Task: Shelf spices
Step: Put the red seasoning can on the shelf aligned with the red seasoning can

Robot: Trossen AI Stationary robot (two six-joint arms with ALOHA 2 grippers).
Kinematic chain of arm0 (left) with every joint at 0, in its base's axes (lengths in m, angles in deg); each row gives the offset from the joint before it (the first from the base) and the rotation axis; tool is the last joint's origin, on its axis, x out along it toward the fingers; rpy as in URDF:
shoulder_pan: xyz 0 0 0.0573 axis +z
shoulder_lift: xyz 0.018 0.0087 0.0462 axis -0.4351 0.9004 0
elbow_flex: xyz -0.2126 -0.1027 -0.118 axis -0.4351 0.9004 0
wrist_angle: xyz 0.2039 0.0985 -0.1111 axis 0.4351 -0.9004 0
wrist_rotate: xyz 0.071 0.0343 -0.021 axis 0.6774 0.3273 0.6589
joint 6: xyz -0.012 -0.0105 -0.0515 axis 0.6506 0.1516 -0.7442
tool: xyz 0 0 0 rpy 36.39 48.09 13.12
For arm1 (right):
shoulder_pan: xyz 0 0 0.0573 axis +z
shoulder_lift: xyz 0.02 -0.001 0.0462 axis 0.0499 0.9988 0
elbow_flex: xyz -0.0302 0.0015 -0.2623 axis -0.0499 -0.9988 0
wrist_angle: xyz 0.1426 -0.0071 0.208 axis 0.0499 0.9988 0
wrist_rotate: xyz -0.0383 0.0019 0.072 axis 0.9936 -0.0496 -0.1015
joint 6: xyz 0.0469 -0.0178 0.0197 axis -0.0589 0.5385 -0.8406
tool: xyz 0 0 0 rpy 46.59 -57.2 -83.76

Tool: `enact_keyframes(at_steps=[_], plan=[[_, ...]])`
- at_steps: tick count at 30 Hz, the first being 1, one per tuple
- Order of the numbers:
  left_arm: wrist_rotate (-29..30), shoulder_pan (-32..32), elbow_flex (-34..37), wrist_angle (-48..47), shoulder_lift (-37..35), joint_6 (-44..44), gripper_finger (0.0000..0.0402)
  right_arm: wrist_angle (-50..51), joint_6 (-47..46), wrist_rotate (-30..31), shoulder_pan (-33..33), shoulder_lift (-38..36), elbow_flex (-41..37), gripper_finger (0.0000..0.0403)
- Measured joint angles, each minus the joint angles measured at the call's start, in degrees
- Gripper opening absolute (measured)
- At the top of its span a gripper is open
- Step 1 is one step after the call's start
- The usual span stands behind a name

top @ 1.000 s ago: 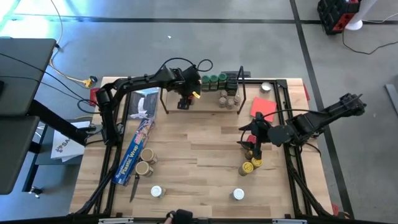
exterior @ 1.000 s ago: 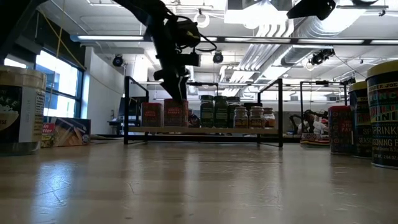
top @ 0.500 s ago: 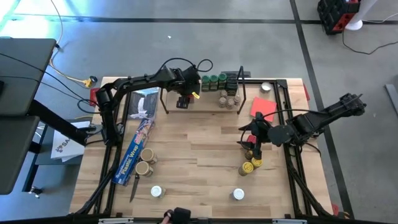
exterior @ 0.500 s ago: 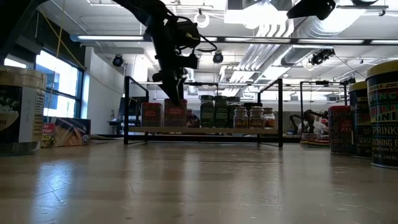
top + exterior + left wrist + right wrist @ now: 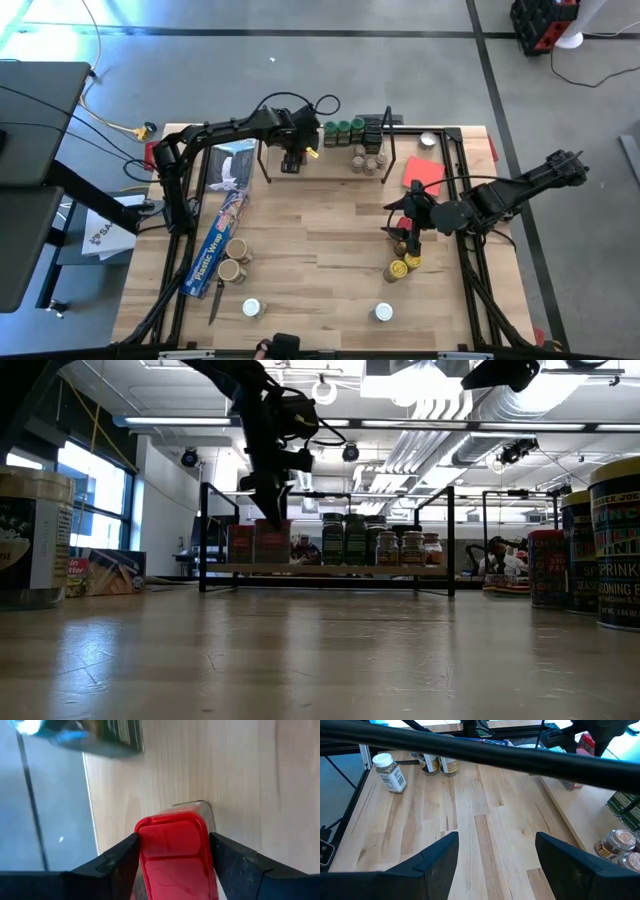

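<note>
— Left hand [image 5: 291, 160] first: where is it, and what has it got?

— At about eleven o'clock on the desk [image 5: 320, 250], over the left end of the shelf [image 5: 330, 170]. Its fingers are clamped on either side of a red tin [image 5: 175, 847], lid toward the wrist camera. The low view shows the tin upright at shelf level, beside another red tin [image 5: 240, 544], so it looks like it is being set into the row.

— Why that end?

— Probably sorting: red tins left, green-lidded jars [image 5: 343, 128] and tan-lidded jars [image 5: 368, 160] further right.

— And the right hand [image 5: 409, 233]?

— Near three o'clock, fingers spread wide with nothing between them, held well above the yellow-lidded jars [image 5: 402, 266], likely its next pick. More jars wait around seven o'clock by the plastic-wrap box [image 5: 220, 240].
</note>
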Motion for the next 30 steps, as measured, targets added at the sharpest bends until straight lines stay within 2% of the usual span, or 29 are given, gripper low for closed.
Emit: enact_keyframes(at_steps=[8,15,30], plan=[[7.74,-0.04,-0.04,-6.06,0.00,1.64,0.0214,0.02,0.01,-0.02,0.00,0.00,0.00,0.0258],[11.79,-0.01,0.04,-7.68,0.13,3.15,0.0214,0.59,-0.14,-0.06,0.00,0.00,0.00,0.0258],[16.01,0.71,0.15,-9.77,0.24,1.36,0.0213,0.66,-0.12,-0.09,0.00,0.00,0.00,0.0258]])
